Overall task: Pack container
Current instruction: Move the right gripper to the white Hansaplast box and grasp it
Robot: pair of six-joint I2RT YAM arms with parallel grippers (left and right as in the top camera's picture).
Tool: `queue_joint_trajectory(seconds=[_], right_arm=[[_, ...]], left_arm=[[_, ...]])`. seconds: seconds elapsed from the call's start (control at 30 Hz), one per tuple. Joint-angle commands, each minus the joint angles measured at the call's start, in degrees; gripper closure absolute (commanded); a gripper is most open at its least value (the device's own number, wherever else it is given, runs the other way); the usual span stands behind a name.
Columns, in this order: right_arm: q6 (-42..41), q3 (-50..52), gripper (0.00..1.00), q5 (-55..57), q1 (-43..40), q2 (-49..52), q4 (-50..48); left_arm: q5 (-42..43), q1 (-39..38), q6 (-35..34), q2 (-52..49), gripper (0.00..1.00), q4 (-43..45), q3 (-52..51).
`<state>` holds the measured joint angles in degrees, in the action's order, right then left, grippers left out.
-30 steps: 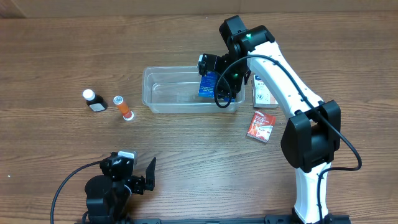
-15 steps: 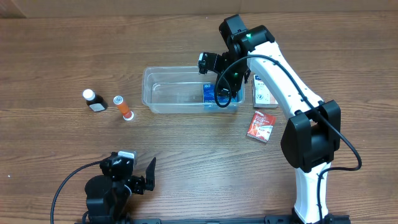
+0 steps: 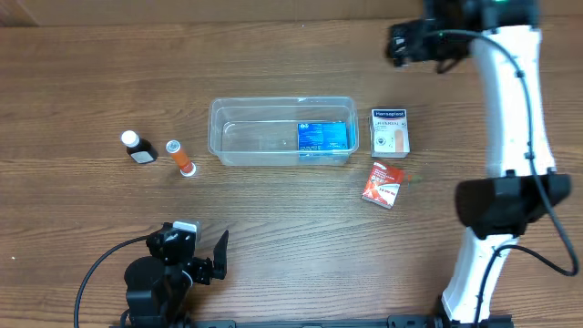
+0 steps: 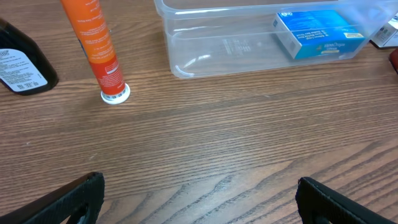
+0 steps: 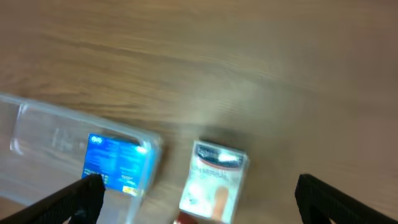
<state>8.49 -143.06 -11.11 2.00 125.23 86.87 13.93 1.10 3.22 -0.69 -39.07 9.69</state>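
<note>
Two grippers are yours here, and both are spread wide with nothing between the fingers: the left gripper hangs low over the wooden table, and the right gripper is raised high, its wrist view blurred. You find the container ahead of the left gripper, slightly to its right, one long clear wall facing the fingers, so its long axis runs crosswise to that gripper's reach, open top upward. From the right gripper it sits below and to the left. A blue box lies flat on the tub's floor at the end nearer the right gripper, its long side along the tub's long side; you can see white print on its lid, too small to read. Just beyond that end, outside the tub, a white box lies flat with a dark heading you cannot read surely, and a red box lies tilted near it. Ahead and left of the left gripper an orange tube stands on its white cap, lettering illegible, beside a dark bottle with fine-print label.
</note>
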Motion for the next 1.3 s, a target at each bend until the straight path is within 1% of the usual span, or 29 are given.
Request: queue_joint_trajectory(seconds=[0.0,0.07,0.13,0.17,0.2,0.27,0.43,0.6,0.87,1.13,1.27], right_arm=[[-4.24,3.32,0.0,-7.69,-4.17,-0.35,1.11],[-4.22,6.45,0.0,-7.37,-4.98,-0.33,1.05],[-4.31,11.69,0.0,-5.64,-4.87,-0.33,-0.15],[-5.73,14.23,0.0,-4.68,-4.7,-0.33,-1.14],[-8.98,17.7,0.0,-2.8,-4.7,-0.33,-2.91],[-11.96,22.49,0.0,-1.99,-4.7,-0.33,-5.53],[-13.11,31.47,0.0,-0.96,-3.98,-0.33,-10.54],[-13.0,36.44,0.0,-0.46,-3.45,-0.33,-13.55],[-13.07,42.77,0.0,1.01,0.96,-0.26,-18.21],[-13.03,46.82,0.0,1.29,0.94,-0.04,-22.08],[-13.0,47.89,0.0,4.15,0.94,-0.04,-24.28]], left_arm=[[0.04,-0.39,0.63,0.44,0.0,0.15,-0.22],[0.04,-0.39,0.63,0.44,0.0,0.15,-0.22],[0.04,-0.39,0.63,0.44,0.0,0.15,-0.22],[0.04,-0.39,0.66,0.44,0.0,0.15,-0.22],[0.04,-0.39,0.66,0.44,0.0,0.15,-0.22],[0.04,-0.39,0.66,0.44,0.0,0.15,-0.22],[0.04,-0.39,0.63,0.44,0.0,0.15,-0.22],[0.04,-0.39,0.66,0.44,0.0,0.15,-0.22],[0.04,-0.39,0.63,0.44,0.0,0.13,-0.22],[0.04,-0.39,0.66,0.44,0.0,0.15,-0.22],[0.04,-0.39,0.63,0.44,0.0,0.15,-0.22]])
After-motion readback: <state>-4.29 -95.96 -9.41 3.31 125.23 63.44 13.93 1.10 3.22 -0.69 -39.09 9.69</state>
